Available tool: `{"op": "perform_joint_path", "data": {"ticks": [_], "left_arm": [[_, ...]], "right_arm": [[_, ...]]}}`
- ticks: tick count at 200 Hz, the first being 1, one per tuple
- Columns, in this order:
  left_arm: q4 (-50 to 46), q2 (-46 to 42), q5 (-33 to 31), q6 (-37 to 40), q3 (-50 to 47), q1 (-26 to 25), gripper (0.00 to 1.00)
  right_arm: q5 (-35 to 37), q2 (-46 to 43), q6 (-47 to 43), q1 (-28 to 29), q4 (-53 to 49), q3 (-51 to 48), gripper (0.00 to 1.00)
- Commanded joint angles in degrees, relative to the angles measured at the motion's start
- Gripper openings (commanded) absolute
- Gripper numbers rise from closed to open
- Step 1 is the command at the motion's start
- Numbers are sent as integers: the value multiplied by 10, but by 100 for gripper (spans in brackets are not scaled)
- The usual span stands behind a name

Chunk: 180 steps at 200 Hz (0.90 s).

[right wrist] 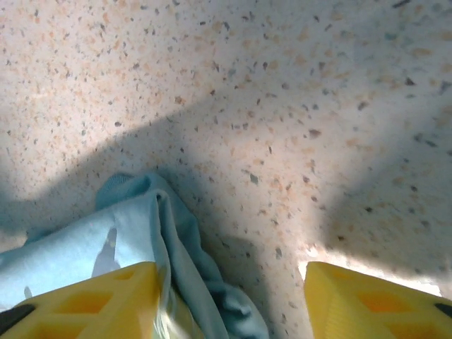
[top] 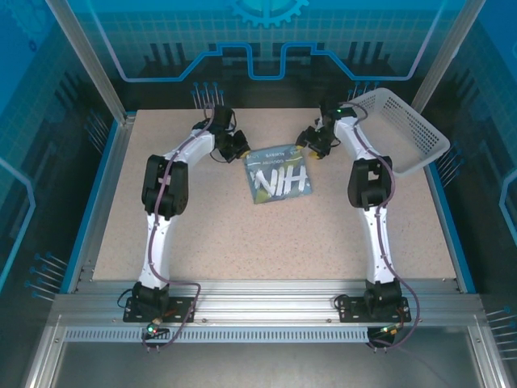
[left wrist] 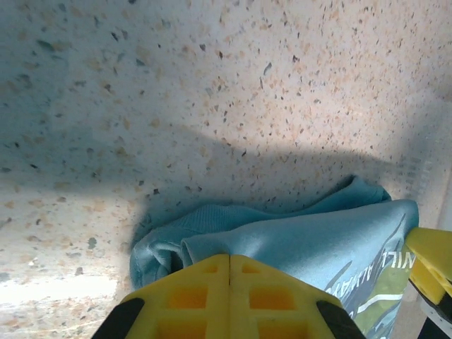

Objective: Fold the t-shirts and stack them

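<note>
Left fingers (left wrist: pixel 191 300) closed at shirt (top: pixel 280 174) corner, hold unclear; right fingers (right wrist: pixel 85 304) parted, shirt edge against one. Best let go evenly, keeping fold square on bench (top: pixel 242 242).

The t-shirt (top: pixel 279 174) is reading as soft, matt knit cloth, creasing at its folded edges, with its white print lying flatter and smoother. The tabletop (top: pixel 242 234) is showing a matt, finely speckled, stone-look finish. The basket (top: pixel 404 129) is presenting as white lattice plastic with a faint sheen. The left gripper (left wrist: pixel 229 265) and right gripper (right wrist: pixel 229 272) are showing yellow moulded plastic fingers, matt, with recessed pockets. The frame rail (top: pixel 266 303) is gleaming as bare aluminium.
</note>
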Motion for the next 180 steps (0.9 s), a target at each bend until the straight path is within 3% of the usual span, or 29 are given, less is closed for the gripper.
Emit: {"op": "perform_joint_path", "data": {"ticks": [1, 28, 54, 70, 84, 96, 123, 155, 180], "left_arm": [[4, -9, -14, -5, 2, 7, 0], [61, -57, -13, -25, -67, 7, 0], [31, -73, -40, -32, -92, 13, 0], [8, -75, -61, -30, -95, 19, 12], [-24, -91, -100, -19, -88, 17, 37], [-40, -115, -126, -17, -91, 12, 42], [-23, -163, -105, -64, -117, -27, 41], [20, -162, -56, -174, -136, -106, 33], [37, -163, -60, -239, -201, -139, 26]], "right_arm": [[-1, -86, 1, -7, 25, -54, 60], [9, -132, -2, -2, 35, -103, 60], [18, -184, 4, 11, 68, -168, 56], [15, -204, 8, 23, 82, -199, 48], [13, -212, 6, 36, 85, -214, 41], [6, -215, 6, 47, 91, -231, 34], [-7, -218, 11, 65, 105, -263, 22], [-26, -193, 17, 78, 112, -271, 20], [-30, -161, 14, 82, 102, -258, 19]]}}
